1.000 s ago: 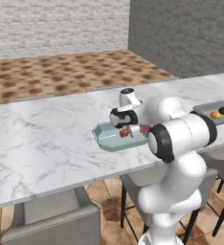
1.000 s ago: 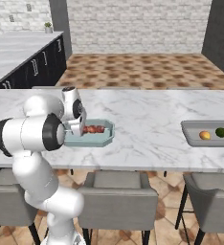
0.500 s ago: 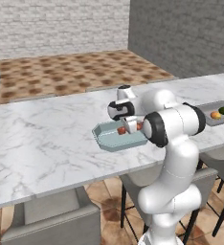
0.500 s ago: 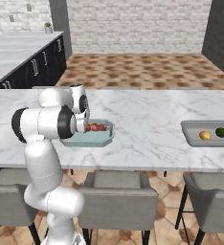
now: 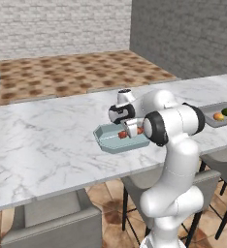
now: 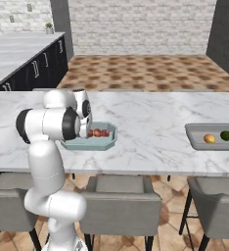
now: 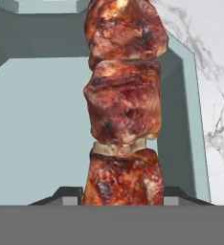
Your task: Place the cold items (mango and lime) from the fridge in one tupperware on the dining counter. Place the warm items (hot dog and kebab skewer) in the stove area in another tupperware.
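Tool (image 7: 121, 194) pinched skewer (image 7: 122, 103) over the tub (image 7: 37, 119), near the worktop's (image 5: 42, 145) front edge. Meat looked soft, greasy; likely light. Best held mid-chunk.

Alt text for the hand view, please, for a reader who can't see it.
A kebab skewer of browned meat chunks runs up the middle of the frame, rising from between the gripper fingers, over a pale teal tupperware. White marble counter shows beyond the container's right wall.
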Controlling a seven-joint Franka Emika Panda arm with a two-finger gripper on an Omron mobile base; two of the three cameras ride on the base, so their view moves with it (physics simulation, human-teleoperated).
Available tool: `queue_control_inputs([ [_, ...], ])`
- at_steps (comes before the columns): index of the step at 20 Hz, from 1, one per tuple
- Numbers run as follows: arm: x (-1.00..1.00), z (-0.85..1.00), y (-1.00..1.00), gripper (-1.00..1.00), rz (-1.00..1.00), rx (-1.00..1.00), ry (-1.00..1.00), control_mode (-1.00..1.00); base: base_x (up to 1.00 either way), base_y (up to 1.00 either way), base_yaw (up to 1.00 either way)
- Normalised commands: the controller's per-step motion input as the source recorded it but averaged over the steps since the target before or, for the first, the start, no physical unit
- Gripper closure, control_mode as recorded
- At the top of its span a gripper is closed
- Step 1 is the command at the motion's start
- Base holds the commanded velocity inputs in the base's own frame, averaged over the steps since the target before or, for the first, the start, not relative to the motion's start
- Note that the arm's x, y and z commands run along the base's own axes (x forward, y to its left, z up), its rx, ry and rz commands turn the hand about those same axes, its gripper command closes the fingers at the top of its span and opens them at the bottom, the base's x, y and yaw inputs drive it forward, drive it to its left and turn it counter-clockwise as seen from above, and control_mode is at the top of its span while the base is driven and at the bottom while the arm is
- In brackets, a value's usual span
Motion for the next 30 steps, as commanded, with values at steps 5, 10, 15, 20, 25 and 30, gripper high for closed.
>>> queue_control_inputs([
  [5, 0.0, -0.27, 0.0, 1.0, 0.0, 0.0, 0.0, -1.0, 0.0, 0.0, 0.0],
  [10, 0.0, -0.27, 0.02, 1.0, 0.0, 0.0, -0.01, -1.0, 0.0, 0.0, 0.0],
  [15, 0.0, -0.24, 0.02, -1.0, 0.0, 0.02, -0.02, -1.0, 0.0, 0.0, 0.0],
  [20, -0.04, -0.07, 0.0, -1.0, 0.0, 0.03, -0.22, -1.0, 0.0, 0.0, 0.0],
  [25, -0.23, 0.02, 0.0, -1.0, 0.0, 0.0, -0.46, -1.0, 0.0, 0.0, 0.0],
  [30, -0.37, 0.23, 0.0, -1.0, 0.0, 0.01, -0.31, -1.0, 0.0, 0.0, 0.0],
])
